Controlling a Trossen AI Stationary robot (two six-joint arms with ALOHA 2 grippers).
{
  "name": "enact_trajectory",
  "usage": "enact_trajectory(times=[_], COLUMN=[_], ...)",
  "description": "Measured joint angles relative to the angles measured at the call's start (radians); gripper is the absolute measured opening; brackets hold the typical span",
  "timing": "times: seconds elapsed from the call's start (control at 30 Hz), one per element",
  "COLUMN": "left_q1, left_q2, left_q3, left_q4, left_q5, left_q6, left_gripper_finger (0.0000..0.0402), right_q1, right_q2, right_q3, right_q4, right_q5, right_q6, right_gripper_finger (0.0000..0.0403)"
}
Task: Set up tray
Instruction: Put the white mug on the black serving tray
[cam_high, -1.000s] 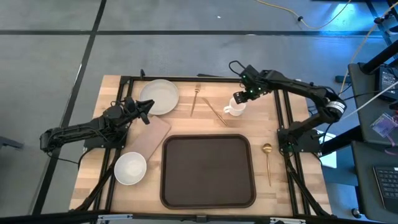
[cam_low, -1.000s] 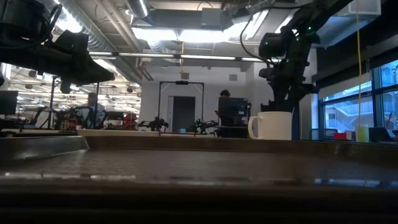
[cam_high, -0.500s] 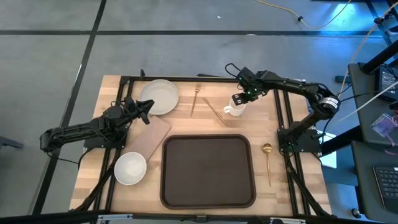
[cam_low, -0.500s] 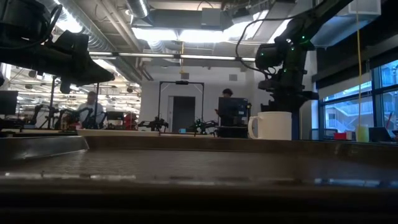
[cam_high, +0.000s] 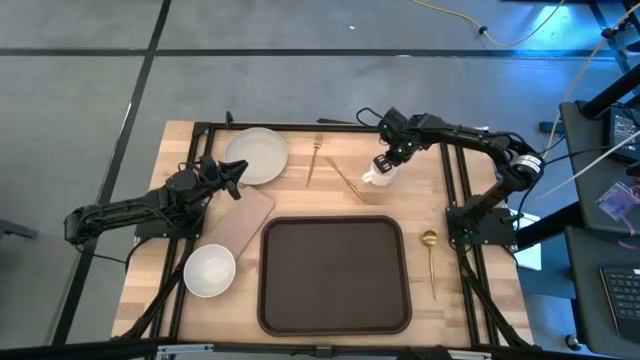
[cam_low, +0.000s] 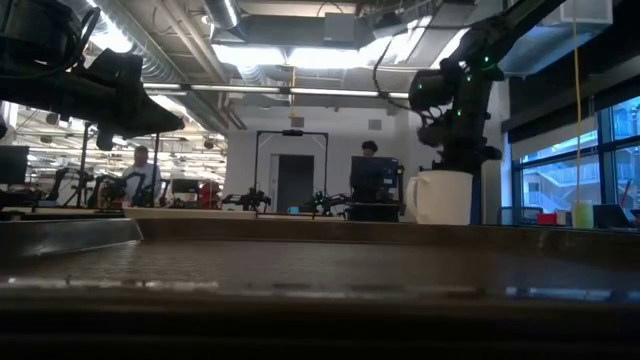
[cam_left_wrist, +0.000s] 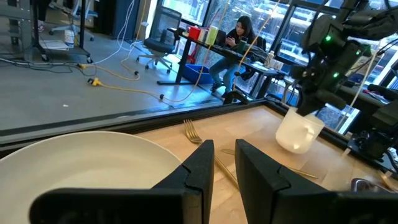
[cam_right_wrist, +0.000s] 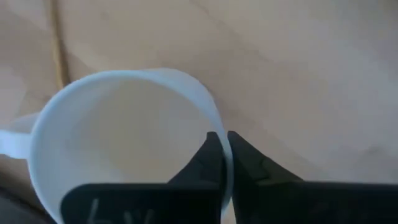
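Observation:
The dark brown tray lies near the table's front edge. Beyond its far right corner stands a white mug, and my right gripper is shut on its rim from above. My left gripper hangs above the table at the near edge of the white plate. Its fingers stand a narrow gap apart with nothing between them. A beige napkin and a white bowl lie left of the tray. My right gripper pinches the mug's wall at the rim, one finger inside the mug and one outside, on the side away from the handle. The fingers point down from above. The mug sits tilted; the tray's rim hides its foot in the low view.
A fork and a gold knife lie between plate and mug on the far side of the table. A gold spoon lies right of the tray. People sit in the room behind the table.
My right gripper has come down onto the mug and a little toward the table's left edge, and has shut on its rim. The mug has tipped slightly in the hold.

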Motion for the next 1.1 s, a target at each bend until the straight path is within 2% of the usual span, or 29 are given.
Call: enact_trajectory(times=[0.1, 0.23, 0.3, 0.53, 0.67, 0.8, 1.1], left_q1=[0.000, 0.000, 0.000, 0.000, 0.000, 0.000, 0.000], left_q2=[0.000, 0.000, 0.000, 0.000, 0.000, 0.000, 0.000], left_q3=[0.000, 0.000, 0.000, 0.000, 0.000, 0.000, 0.000], left_q4=[0.000, 0.000, 0.000, 0.001, 0.001, 0.001, 0.001], left_q5=[0.000, -0.001, -0.007, -0.025, -0.025, -0.024, -0.022], left_q6=[0.000, 0.000, 0.000, 0.096, 0.114, 0.114, 0.114], left_gripper_finger=[0.0059, 0.0059, 0.0059, 0.0059, 0.0059, 0.0059, 0.0059], right_q1=[0.016, 0.086, 0.140, 0.383, 0.528, 0.631, 0.734], right_q2=[-0.036, -0.068, -0.071, -0.070, -0.063, -0.051, 0.085], right_q3=[0.051, 0.150, 0.203, 0.279, 0.279, 0.272, 0.258], right_q4=[-0.036, -0.169, -0.232, -0.266, -0.264, -0.221, -0.183], right_q5=[-0.023, -0.114, -0.145, -0.143, -0.059, -0.017, -0.055], right_q6=[-0.112, -0.445, -0.559, -0.787, -0.924, -0.989, -1.030], right_gripper_finger=[0.0006, 0.0006, 0.0005, 0.0005, 0.0004, 0.0004, 0.0008])
